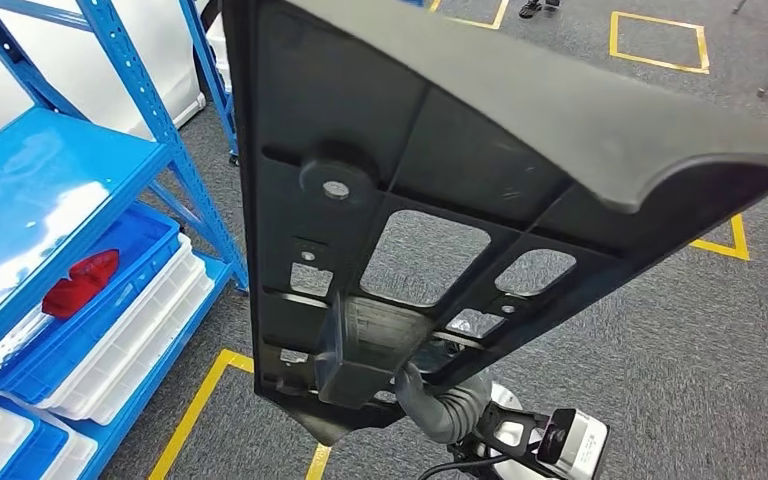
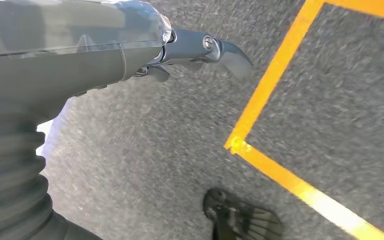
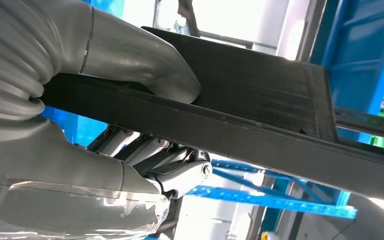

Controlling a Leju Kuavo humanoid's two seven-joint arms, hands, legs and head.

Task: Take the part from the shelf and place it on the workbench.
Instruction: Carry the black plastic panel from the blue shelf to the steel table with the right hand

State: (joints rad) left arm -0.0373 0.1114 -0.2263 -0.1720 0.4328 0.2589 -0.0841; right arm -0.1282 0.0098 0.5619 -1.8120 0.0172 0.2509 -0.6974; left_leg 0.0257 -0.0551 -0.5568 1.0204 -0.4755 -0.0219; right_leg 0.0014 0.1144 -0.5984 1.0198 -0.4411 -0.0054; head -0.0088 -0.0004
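My right hand (image 3: 130,135) holds the part (image 1: 410,200) up front; shelf (image 1: 50,190) left, bins (image 1: 130,330) on its lower level.

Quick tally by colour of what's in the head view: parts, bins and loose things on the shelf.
Black part, gripped by the right hand: 1
Blue bins: 2
White bins: at least 4
Red item in the upper blue bin: 1
Total: at least 8

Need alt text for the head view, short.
A large black ribbed panel with cut-out openings is held up close by the robot's right hand at its lower end. A blue shelf with bins stands left, over grey carpet with yellow tape.
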